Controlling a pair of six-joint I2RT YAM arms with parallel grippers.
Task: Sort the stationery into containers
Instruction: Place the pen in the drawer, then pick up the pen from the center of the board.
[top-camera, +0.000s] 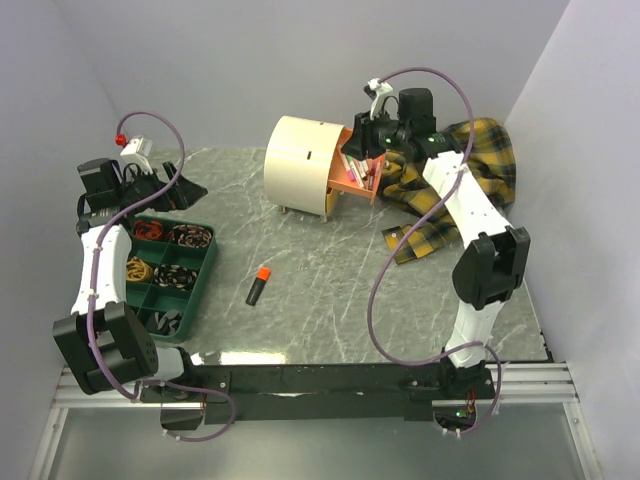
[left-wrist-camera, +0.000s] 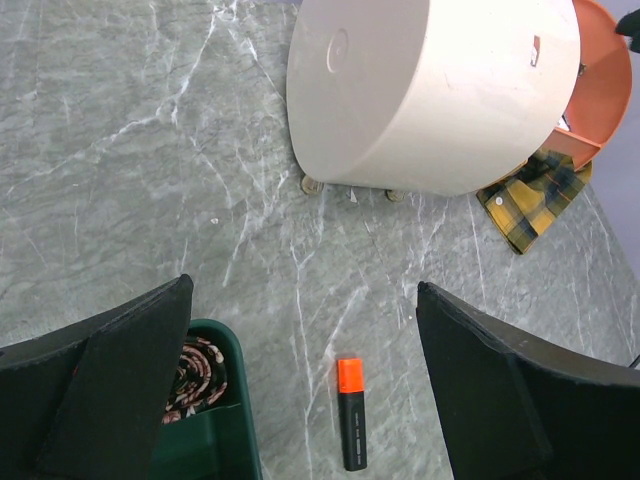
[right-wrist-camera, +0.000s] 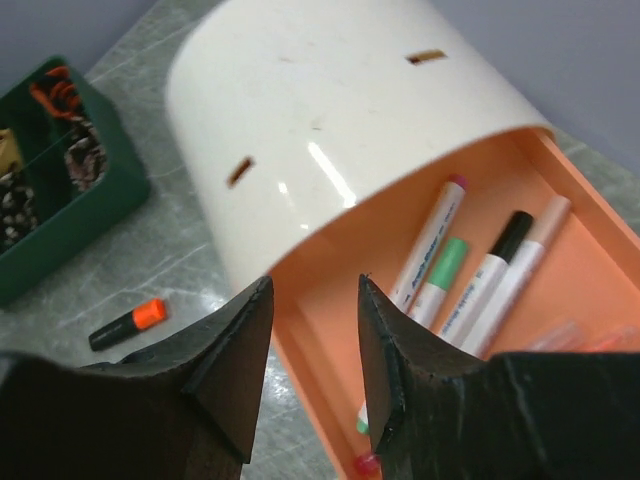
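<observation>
- One orange-capped marker (left-wrist-camera: 351, 414) lay on the desk (left-wrist-camera: 120, 150), below and between the left gripper's (left-wrist-camera: 305, 300) spread fingers, its long axis crosswise to their closing line.
- Right gripper (right-wrist-camera: 315, 290), parted and empty, hung over the orange drawer (right-wrist-camera: 600, 240), farther from the marker.

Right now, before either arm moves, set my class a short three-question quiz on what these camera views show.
1. True or false: the orange drawer of the cream cabinet is pulled open, with pens lying inside.
2. The right gripper is: A) shut on a pen; B) open and empty above the drawer; C) shut and empty, far from the drawer.
3. Which stationery item lies out on the table, outside any container?

Key: 1 true. 2 B. 3 the orange-capped black marker.
</observation>
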